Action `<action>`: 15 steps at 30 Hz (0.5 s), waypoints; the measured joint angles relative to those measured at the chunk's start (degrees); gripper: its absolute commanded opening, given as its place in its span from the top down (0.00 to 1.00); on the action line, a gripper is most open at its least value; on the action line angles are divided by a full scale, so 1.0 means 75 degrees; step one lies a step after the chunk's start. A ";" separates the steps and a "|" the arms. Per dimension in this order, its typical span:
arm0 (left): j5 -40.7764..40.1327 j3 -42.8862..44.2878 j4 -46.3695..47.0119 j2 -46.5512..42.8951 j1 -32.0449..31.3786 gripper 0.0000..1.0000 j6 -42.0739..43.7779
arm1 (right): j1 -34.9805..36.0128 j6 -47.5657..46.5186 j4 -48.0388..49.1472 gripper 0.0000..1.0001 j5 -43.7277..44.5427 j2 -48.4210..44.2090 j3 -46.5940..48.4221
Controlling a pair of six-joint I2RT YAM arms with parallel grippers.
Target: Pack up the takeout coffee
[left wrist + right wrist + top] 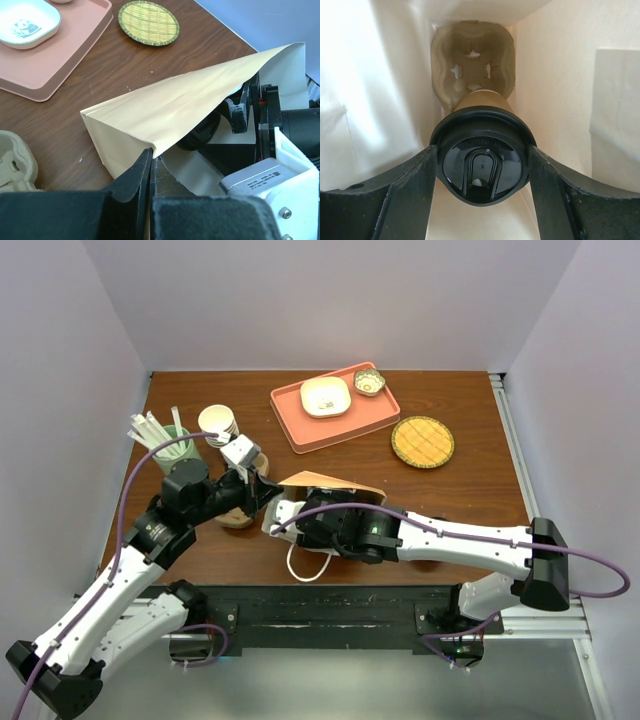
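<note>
Inside the brown paper bag (380,100), seen by the right wrist alone: shows the takeout coffee (482,155) held lengthwise, black lid toward the lens. Grips it at the lid's rim with both fingers of the right pincer (481,175), one on each side. Points the cup's base at a pulp cup carrier (472,55) lodged at the bag's far end; cannot tell whether touching or apart.

From overhead, gives none of that: only the bag upright on the worktop (470,480), with the right pincer sunk into its mouth and the cup and fingertips hidden. From the left wrist, catches just a sliver of black lid under the bag's raised upper flap, beside the right wrist's housing. Pinches the bag's edge in the left pincer (151,159), closed tight, propping the mouth open.

Farther back on the worktop, overhead: pink tray (285,415), woven coaster (422,442), stack of lidless paper cups (217,423).
</note>
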 measured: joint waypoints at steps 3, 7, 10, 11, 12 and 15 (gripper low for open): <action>0.0006 0.0146 -0.0117 0.0114 0.0000 0.97 -0.0023 | -0.0032 -0.0003 0.0015 0.49 -0.0009 -0.0082 -0.0157; 0.0020 0.0399 -0.0443 0.0259 -0.0003 0.98 -0.0140 | -0.0064 -0.0017 0.0195 0.50 -0.0073 -0.0245 -0.0490; -0.0003 0.0702 -0.0857 0.0361 -0.0003 0.99 -0.0189 | -0.0070 -0.0038 0.0431 0.50 -0.0221 -0.0283 -0.0568; -0.0012 0.0810 -0.0985 0.0385 -0.0003 0.99 -0.0198 | -0.0076 -0.0047 0.0542 0.50 -0.0306 -0.0277 -0.0568; -0.0029 0.0895 -0.1081 0.0391 -0.0003 0.99 -0.0213 | -0.0079 -0.0052 0.0644 0.50 -0.0344 -0.0262 -0.0565; -0.0096 0.0968 -0.1262 0.0329 -0.0003 0.99 -0.0291 | -0.0108 -0.0087 0.0918 0.50 -0.0475 -0.0175 -0.0560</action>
